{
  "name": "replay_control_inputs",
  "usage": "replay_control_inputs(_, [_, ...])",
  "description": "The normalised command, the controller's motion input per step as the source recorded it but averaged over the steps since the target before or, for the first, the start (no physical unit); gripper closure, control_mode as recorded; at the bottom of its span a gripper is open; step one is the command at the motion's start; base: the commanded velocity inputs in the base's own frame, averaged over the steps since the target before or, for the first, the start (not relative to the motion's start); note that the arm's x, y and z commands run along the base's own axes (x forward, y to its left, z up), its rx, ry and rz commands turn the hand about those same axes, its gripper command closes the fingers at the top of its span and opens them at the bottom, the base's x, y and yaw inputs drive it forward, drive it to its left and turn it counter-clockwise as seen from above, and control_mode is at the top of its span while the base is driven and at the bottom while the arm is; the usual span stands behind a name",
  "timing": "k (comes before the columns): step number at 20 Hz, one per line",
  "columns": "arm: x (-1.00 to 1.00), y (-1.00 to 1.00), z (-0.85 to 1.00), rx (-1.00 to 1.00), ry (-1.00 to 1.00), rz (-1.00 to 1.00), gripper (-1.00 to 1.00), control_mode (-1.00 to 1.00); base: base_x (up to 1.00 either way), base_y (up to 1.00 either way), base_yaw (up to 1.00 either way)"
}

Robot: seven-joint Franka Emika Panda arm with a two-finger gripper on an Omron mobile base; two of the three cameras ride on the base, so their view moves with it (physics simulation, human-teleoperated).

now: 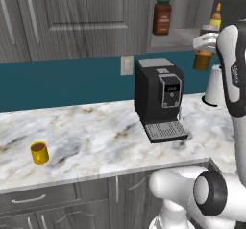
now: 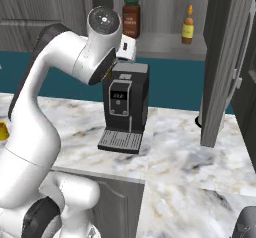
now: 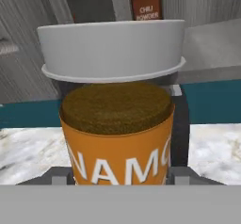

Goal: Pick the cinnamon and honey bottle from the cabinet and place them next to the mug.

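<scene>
Gripper (image 1: 205,44) is closed on the cinnamon (image 3: 117,133), holding the jar in the air in front of the cabinet (image 1: 72,16) niche and above the coffee machine (image 1: 158,95), while the honey bottle (image 2: 188,25) stands on the niche shelf and the mug (image 1: 39,152) sits on the counter (image 1: 96,136) far to the left.

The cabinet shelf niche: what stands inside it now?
Inside the cabinet niche stand a red-brown jar with a dark green lid and the honey bottle. The hand holds the cinnamon in front of the shelf; the arm covers part of the niche in the left base view.
</scene>
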Motion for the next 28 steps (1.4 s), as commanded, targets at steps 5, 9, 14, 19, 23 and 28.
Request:
replay_control_inputs(5, [-1.00, 0.62, -0.53, 0.00, -0.05, 0.29, 1.00, -1.00, 0.00, 0.00, 0.00])
replay_control_inputs(9, [-0.78, 0.78, -0.38, 0.00, 0.00, 0.42, 1.00, -1.00, 0.00, 0.00, 0.00])
replay_control_inputs(14, [-0.15, 0.97, -0.34, 0.00, 0.01, 0.56, 1.00, -1.00, 0.00, 0.00, 0.00])
replay_control_inputs(19, [0.00, 1.00, -0.27, 0.00, 0.06, 0.61, 1.00, -1.00, 0.00, 0.00, 0.00])
replay_control_inputs(23, [0.29, 0.99, -0.25, 0.00, 0.03, 0.56, 1.00, -1.00, 0.00, 0.00, 0.00])
replay_control_inputs(28, [0.77, 0.70, -0.40, 0.00, 0.00, 0.24, 1.00, -1.00, 0.00, 0.00, 0.00])
